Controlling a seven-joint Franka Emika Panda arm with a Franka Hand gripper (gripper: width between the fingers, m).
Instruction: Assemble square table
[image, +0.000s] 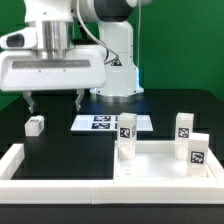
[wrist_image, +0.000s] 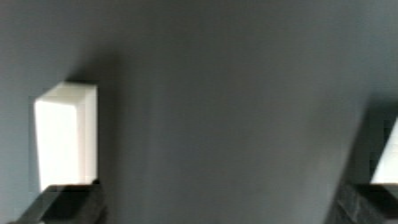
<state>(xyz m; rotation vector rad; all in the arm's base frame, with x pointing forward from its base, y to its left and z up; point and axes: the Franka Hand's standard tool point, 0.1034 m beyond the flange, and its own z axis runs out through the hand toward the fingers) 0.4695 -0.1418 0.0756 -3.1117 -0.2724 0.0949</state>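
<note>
The square tabletop (image: 158, 168) lies white and rimmed at the front of the exterior view's right. Three white tagged legs stand upright on it: one at its back-left corner (image: 127, 136), one at the back right (image: 185, 124), one at the front right (image: 197, 150). A fourth leg (image: 35, 125) lies loose on the black table at the exterior view's left. My gripper (image: 56, 100) hangs open just above and beside that leg, nothing between its fingers. The wrist view is blurred; it shows the white leg (wrist_image: 66, 135) ahead of one dark finger (wrist_image: 71, 205), and the gripper (wrist_image: 222, 208) open.
The marker board (image: 108, 122) lies flat behind the tabletop, in front of the arm's white base (image: 120, 75). A low white wall (image: 20, 165) frames the work area along the exterior view's left and front. A pale strip (wrist_image: 384, 150) shows at one edge of the wrist view.
</note>
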